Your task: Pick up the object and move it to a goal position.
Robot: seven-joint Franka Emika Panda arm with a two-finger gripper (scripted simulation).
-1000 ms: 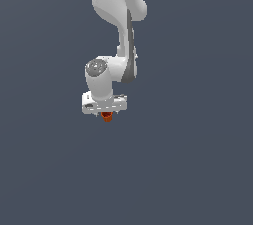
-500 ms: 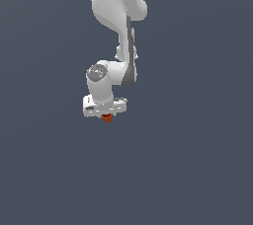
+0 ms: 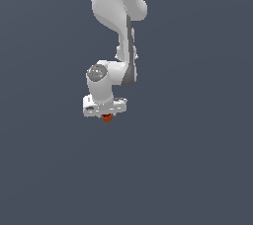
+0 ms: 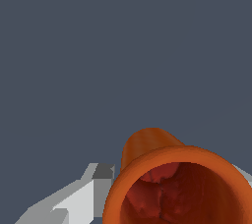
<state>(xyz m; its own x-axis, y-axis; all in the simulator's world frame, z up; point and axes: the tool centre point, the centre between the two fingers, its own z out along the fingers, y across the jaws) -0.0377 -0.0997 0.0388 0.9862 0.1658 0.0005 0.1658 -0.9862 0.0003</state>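
The tool (image 3: 105,114) points straight down, fingers pinching the cup (image 3: 106,117), which peeks out just beneath the white hand. In the wrist view the cup (image 4: 172,183) fills the near corner, rim wide, dark hollow facing the camera, a pale finger (image 4: 74,201) beside it. The arm (image 3: 116,31) hangs from 12 o'clock, elbow bent. Plain grey lies open on every side.

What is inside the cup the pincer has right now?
The wrist view looks into the orange-red cup: only a darker, mottled red hollow, nothing loose visible. Its lower interior is cut off by the frame. A pincer finger sits beside the rim.
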